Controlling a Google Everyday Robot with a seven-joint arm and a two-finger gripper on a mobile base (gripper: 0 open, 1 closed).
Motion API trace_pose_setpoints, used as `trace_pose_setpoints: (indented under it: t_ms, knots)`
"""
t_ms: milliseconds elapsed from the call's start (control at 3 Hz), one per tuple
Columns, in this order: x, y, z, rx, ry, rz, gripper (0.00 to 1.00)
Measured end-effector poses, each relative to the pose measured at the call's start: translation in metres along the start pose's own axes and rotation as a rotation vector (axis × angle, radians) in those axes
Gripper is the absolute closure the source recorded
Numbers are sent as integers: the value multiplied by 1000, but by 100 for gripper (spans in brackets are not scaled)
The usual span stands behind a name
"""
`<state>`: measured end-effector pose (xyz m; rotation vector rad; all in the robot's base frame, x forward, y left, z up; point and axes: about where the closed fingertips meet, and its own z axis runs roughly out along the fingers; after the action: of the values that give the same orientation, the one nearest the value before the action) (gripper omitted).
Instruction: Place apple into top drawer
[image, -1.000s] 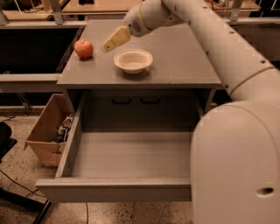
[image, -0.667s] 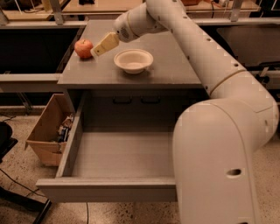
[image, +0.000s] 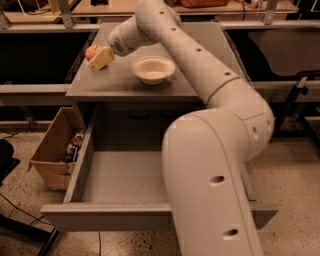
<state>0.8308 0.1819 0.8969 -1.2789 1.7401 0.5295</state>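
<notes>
The red apple sits on the grey cabinet top at its far left, partly hidden behind my gripper. My gripper reaches towards it from the right and lies over its front right side. The top drawer is pulled wide open below the cabinet top, and the part of its flat grey bottom that shows is bare. My arm covers the drawer's right side.
A cream-white bowl stands on the cabinet top just right of the gripper. A brown cardboard box with odds and ends stands on the floor left of the drawer. Dark shelving runs behind.
My gripper has moved left across the cabinet top, past the bowl, and now hovers close to the apple. The apple and the bowl have not moved.
</notes>
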Motion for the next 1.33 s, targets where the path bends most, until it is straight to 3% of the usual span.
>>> trace_pose_setpoints:
  t_ms: [333, 667, 1000, 1333]
  knots:
    - [-10, -4, 39, 19, 25, 1, 0]
    - [-19, -18, 55, 53, 15, 14, 0]
    - [-19, -42, 62, 127, 24, 42, 0]
    - [-12, -54, 65, 168, 46, 68, 0]
